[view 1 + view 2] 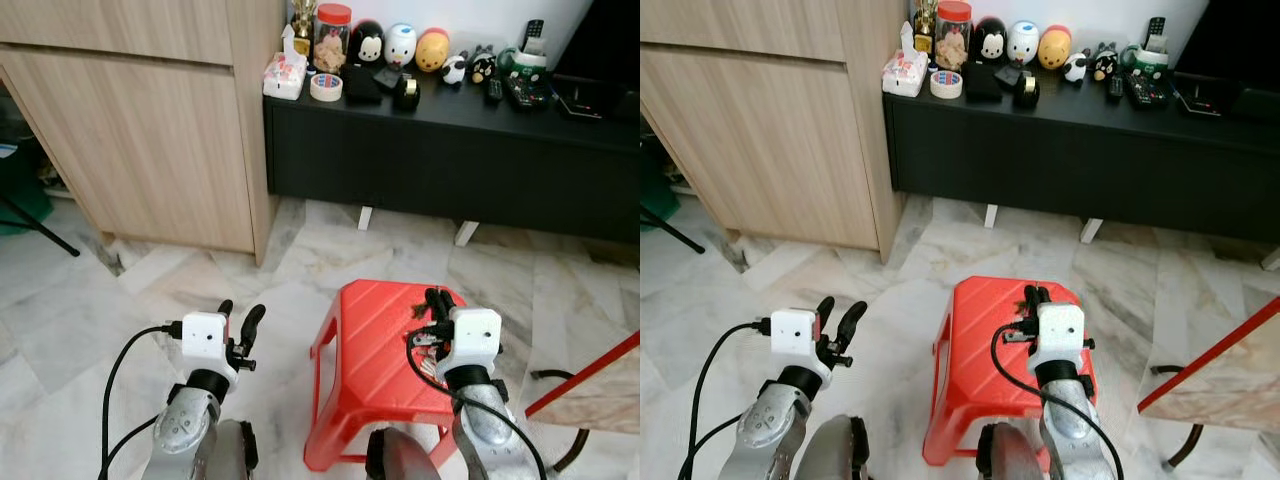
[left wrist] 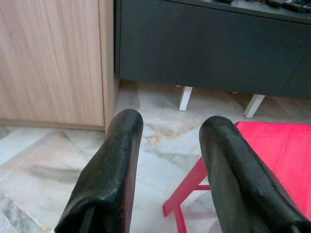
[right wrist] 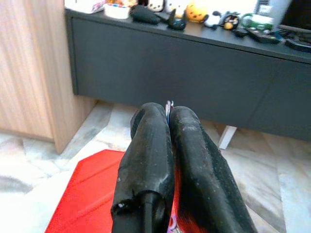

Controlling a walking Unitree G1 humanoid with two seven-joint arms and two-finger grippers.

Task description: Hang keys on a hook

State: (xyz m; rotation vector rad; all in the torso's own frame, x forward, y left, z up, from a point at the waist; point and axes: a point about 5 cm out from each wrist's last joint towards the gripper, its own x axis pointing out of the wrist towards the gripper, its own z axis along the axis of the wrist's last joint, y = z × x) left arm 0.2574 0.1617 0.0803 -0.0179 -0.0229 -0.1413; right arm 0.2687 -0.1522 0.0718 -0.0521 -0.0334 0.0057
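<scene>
A red plastic stool [image 1: 375,340] stands on the marble floor [image 1: 300,255]. Behind it a low black cabinet [image 1: 450,160] carries a tissue pack [image 1: 284,75] and tape roll [image 1: 326,87] at its left edge, a red-lidded jar [image 1: 332,38], round toy figures [image 1: 400,45] and remote controls [image 1: 520,85]. A wooden cupboard [image 1: 150,130] adjoins it.

Red stool [image 1: 375,340] on marble floor [image 1: 200,290]; blk cabinet [image 1: 450,160] w/ toys [image 1: 400,45].

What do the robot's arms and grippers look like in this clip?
Both arms are silver metal with black joints. Each wrist carries a white boxy camera block trailing a looping black cable. The left gripper and right gripper each have two long, rounded black fingers.
</scene>
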